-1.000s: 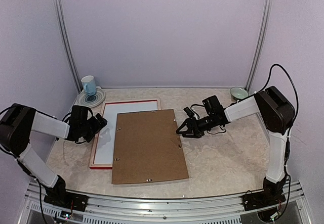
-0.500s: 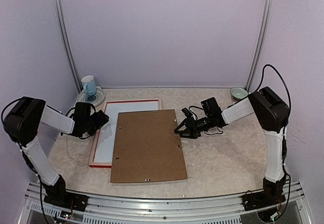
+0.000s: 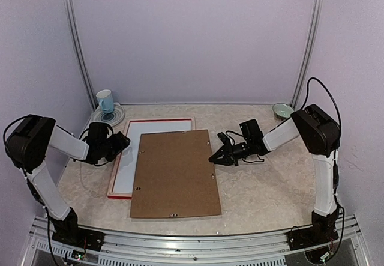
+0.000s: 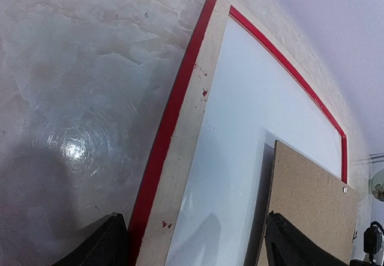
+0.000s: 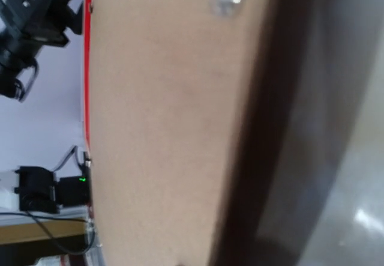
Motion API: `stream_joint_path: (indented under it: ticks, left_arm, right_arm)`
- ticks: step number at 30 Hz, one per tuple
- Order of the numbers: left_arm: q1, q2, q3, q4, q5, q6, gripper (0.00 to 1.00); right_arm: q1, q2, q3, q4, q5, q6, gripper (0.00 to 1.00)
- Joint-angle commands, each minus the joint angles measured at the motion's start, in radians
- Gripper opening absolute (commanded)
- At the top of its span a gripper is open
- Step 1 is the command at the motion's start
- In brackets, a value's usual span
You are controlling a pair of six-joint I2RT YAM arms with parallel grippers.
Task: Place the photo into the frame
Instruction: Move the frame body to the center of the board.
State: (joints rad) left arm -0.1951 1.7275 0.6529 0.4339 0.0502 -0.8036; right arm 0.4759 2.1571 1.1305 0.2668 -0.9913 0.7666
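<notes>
The frame (image 3: pixel 159 120) lies flat at the left of the table, with a red edge, pale wood rails (image 4: pixel 180 128) and a white panel (image 4: pixel 252 116) inside. A brown backing board (image 3: pixel 174 173) lies askew over its right part. The photo is out of view. My left gripper (image 3: pixel 120 143) is open and low, its fingers astride the frame's left rail (image 4: pixel 198 251). My right gripper (image 3: pixel 215 157) is shut on the board's right edge. In the right wrist view the board (image 5: pixel 162 128) fills the picture, a dark shadow runs under its edge, and the fingers are hidden.
A blue cup (image 3: pixel 105 101) stands on a plate (image 3: pixel 108 118) at the back left, close behind the frame. A small green bowl (image 3: pixel 282 109) sits at the back right. Bare marble tabletop (image 3: pixel 270 188) stretches right of the board. A black cable (image 3: pixel 255 157) trails by the right wrist.
The right gripper shut at the board's right edge. The left gripper moved in onto the frame's left rail and narrowed. The board's near edge shifted slightly left.
</notes>
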Motion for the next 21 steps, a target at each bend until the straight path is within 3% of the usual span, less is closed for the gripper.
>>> stream_joint_path:
  ticks: [1,21]
  left_arm:
    - [-0.022,0.01,-0.031,0.01,0.057,-0.005,0.78]
    - [-0.181,0.05,-0.028,0.023,0.047,-0.072,0.79]
  right_arm:
    - [-0.008,-0.009,-0.035,0.086,-0.037,0.067,0.0]
    - [-0.178,-0.103,-0.199,0.24,-0.069,0.116,0.0]
